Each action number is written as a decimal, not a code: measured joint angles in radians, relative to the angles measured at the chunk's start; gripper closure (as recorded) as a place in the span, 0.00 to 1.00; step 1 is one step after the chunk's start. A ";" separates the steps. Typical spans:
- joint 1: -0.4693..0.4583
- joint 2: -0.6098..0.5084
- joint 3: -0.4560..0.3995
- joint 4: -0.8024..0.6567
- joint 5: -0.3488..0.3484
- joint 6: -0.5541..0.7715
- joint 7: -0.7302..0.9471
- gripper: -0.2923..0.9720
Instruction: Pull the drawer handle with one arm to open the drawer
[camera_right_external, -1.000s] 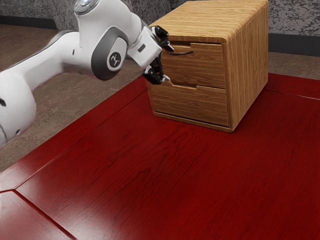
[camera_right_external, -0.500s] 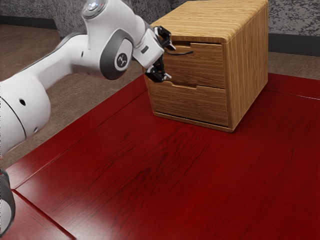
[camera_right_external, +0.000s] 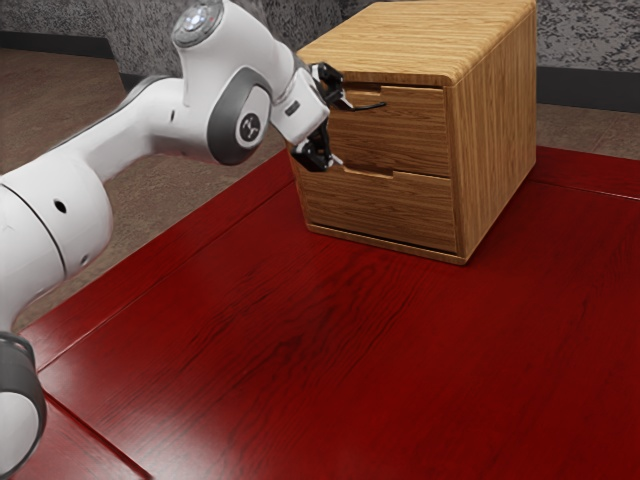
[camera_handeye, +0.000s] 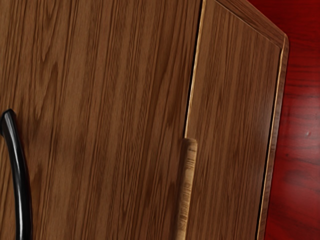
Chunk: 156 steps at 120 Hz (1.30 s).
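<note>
Our gripper (camera_right_external: 324, 118), fingers spread, faces the top drawer (camera_right_external: 400, 135) of the cabinet (camera_right_external: 430, 40) by the table's (camera_right_external: 300, 350) far edge. We should centre the black handle (camera_right_external: 365, 104) between them, pinch, then pull straight out.

Arm (camera_right_external: 120, 165) comes in from the exterior view's left, its white lower link rising toward the upper right. The wrist is the highest point. The forearm rises to a grey-capped joint (camera_right_external: 243, 125). The wrist (camera_right_external: 292, 98) extends toward the exterior view's right, close to level and tipped slightly down. Jaws are black, spread wide apart and stacked vertically, with the upper fingertip (camera_right_external: 338, 90) high and the lower fingertip (camera_right_external: 320, 156) below and a little nearer the arm. The hand is carried well above the tabletop (camera_right_external: 330, 360).
</note>
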 joint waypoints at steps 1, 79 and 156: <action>0.000 0.000 0.000 0.000 0.000 0.000 0.000 0.22; 0.003 -0.035 0.000 -0.039 -0.022 -0.005 0.012 0.23; 0.003 -0.083 0.001 -0.120 -0.029 0.004 0.014 0.27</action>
